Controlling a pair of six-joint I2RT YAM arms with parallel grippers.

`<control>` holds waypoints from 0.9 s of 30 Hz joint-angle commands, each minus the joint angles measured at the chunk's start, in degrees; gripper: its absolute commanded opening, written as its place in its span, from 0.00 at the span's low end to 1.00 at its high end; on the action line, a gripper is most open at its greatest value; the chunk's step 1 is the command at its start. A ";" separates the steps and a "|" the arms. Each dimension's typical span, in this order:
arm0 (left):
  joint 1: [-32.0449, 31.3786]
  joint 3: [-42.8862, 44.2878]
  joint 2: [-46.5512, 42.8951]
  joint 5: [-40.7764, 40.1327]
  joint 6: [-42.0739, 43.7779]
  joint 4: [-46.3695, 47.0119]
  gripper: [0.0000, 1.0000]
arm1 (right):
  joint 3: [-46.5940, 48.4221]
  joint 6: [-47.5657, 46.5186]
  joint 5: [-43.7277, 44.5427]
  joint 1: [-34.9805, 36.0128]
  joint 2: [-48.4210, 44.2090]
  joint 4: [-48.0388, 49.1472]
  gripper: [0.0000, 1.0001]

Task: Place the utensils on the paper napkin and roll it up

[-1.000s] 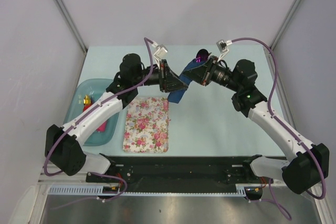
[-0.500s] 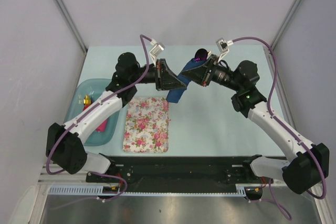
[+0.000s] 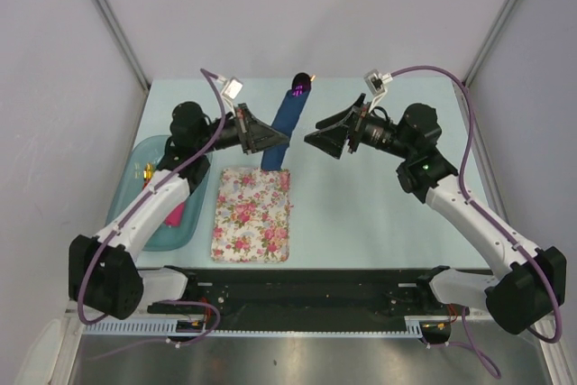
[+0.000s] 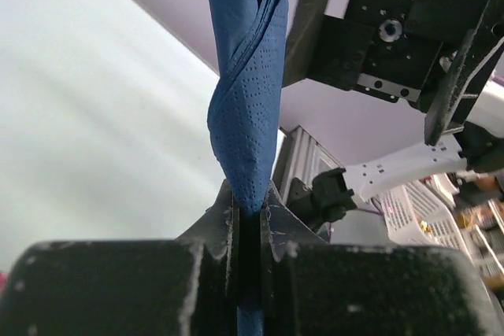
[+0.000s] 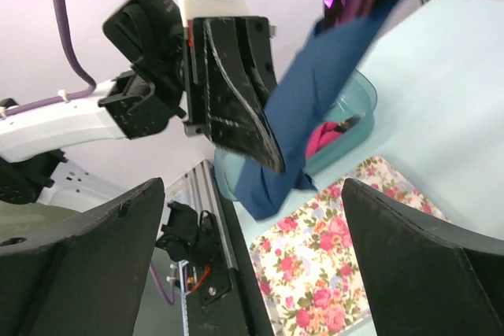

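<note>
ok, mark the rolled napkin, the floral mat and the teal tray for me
rolled napkin (image 3: 287, 117), top external view, middle of the blue roll.
floral mat (image 3: 252, 214), top external view, centre of the flower print.
teal tray (image 3: 125, 182), top external view, its left rim.

Pink-and-white floral rectangular mat (image 3: 252, 214) flat on pale blue table (image 3: 361, 205), just below left gripper (image 3: 275, 141); translucent teal plastic tray (image 3: 129, 191) holding pink piece (image 3: 175, 216), off to its left.

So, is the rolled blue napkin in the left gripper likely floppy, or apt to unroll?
Probably stiff: the napkin stands straight out of the left gripper, likely braced by the spoon inside. Its twisted edge looks loose, so it may unroll.
</note>
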 commanded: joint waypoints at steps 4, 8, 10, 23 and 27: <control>11.83 -4.15 -9.37 2.22 5.10 -11.31 0.00 | -0.13 -6.50 2.26 -0.48 -3.03 -7.47 1.00; 19.75 -5.29 -11.57 7.40 11.77 -22.57 0.00 | -0.92 -8.08 2.70 -0.56 -3.21 -8.70 0.99; 26.06 -5.29 -11.49 10.91 16.51 -30.40 0.00 | -1.28 -8.61 2.79 -0.48 -3.03 -9.14 1.00; 48.06 4.72 6.07 11.99 59.15 -77.07 0.00 | -2.60 -9.84 2.79 -0.21 -1.19 -9.14 1.00; 53.24 5.96 11.18 9.00 63.64 -78.59 0.00 | -2.42 -10.11 2.88 -0.30 -0.48 -9.49 1.00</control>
